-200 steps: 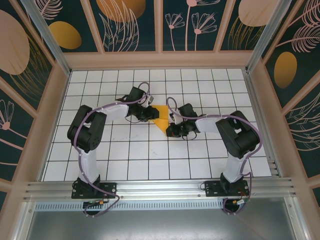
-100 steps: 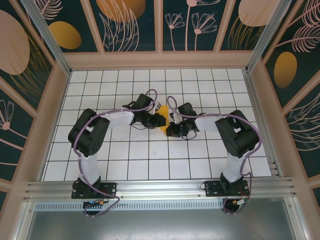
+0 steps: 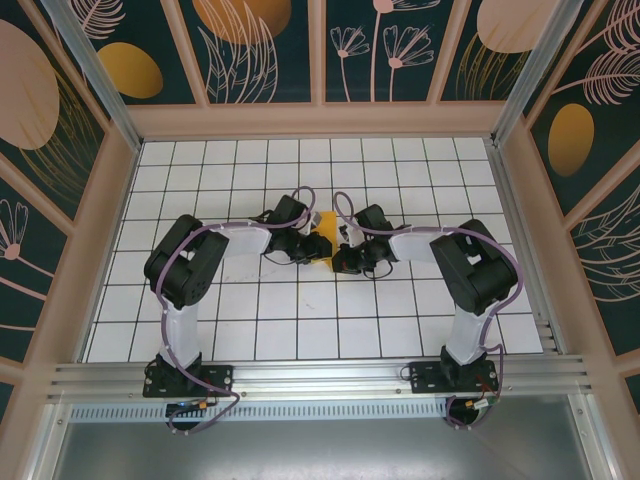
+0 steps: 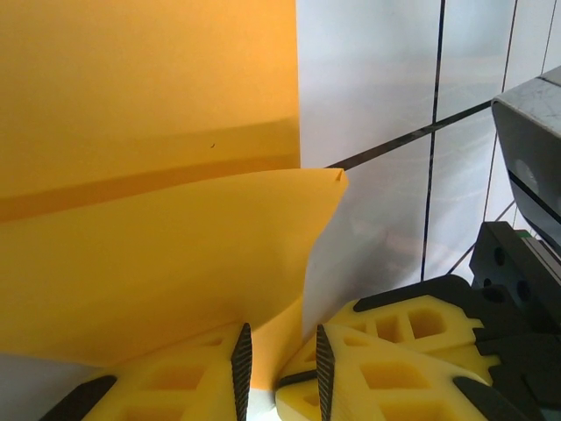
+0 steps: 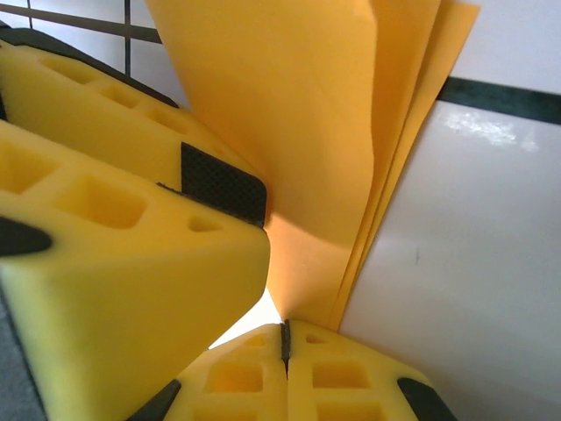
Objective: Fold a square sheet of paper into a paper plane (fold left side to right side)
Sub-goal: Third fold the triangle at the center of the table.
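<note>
1. Paper (image 3: 322, 244) shows from above as a small orange patch in the middle of the tiled desk (image 3: 250, 300). It is squeezed between the left hand (image 3: 308, 245) and the right hand (image 3: 345, 258), which almost meet over it. From up here I cannot tell how either hand's jaws stand.
2. At the left wrist, the paper (image 4: 158, 263) lies flat against the white tiles higher up. A flap curls off it and drops into the left hand (image 4: 280, 351). The black pads (image 4: 241, 368) sit close on either side of that flap with a sliver of light beside it. I cannot tell whether they pinch it or merely bracket it.
3. At the right wrist, the right hand (image 5: 283, 338) has its two fingers pressed together, clamped on the paper's lower edge. The paper (image 5: 298, 132) rises from there in several layers that fan slightly apart. The other hand's yellow fingers crowd in just beside it.
4. I'd judge the paper to be very light, thin and limp.
   - It bows under its own weight and will keep any crease a pinch gives it.
   - It looks easy to tear if the hands pull against each other, and likely to slide on the glossy tiles.
   - The sensible hold is a shallow pinch at a free edge or corner, with the other hand pinning it near the fold line.
</note>
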Motion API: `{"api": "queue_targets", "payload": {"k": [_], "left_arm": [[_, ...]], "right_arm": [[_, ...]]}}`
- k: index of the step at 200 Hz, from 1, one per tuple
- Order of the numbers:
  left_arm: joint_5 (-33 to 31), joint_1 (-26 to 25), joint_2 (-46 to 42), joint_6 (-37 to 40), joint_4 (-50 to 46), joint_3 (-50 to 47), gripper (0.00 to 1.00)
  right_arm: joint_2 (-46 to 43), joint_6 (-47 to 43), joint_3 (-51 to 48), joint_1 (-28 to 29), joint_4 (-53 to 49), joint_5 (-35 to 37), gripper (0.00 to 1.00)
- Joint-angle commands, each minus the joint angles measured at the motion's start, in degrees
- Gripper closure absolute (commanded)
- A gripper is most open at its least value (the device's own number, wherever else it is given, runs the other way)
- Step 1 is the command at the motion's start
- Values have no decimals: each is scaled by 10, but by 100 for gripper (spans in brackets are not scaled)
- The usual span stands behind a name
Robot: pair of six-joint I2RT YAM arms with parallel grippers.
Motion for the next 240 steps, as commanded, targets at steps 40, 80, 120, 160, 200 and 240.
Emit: {"api": "queue_targets", "payload": {"k": [40,80,120,160,200,240], "left_arm": [[-82,4,36,25,-45,25,70],[-110,29,49,44,-68,58,68],[-128,61,63,60,-74,79,68],[-149,95,84,97,-106,116,67],[-153,126,100,117,-127,156,64],[-119,136,87,121,-127,175,59]], "right_arm": [[56,-4,-19,6,-107,116,100],[57,-5,-17,7,-116,129,100],[59,-6,-17,7,-120,134,100],[60,-6,-21,8,-116,130,100],[57,-3,-24,7,-101,111,100],[55,-6,-22,7,-86,89,100]]}}
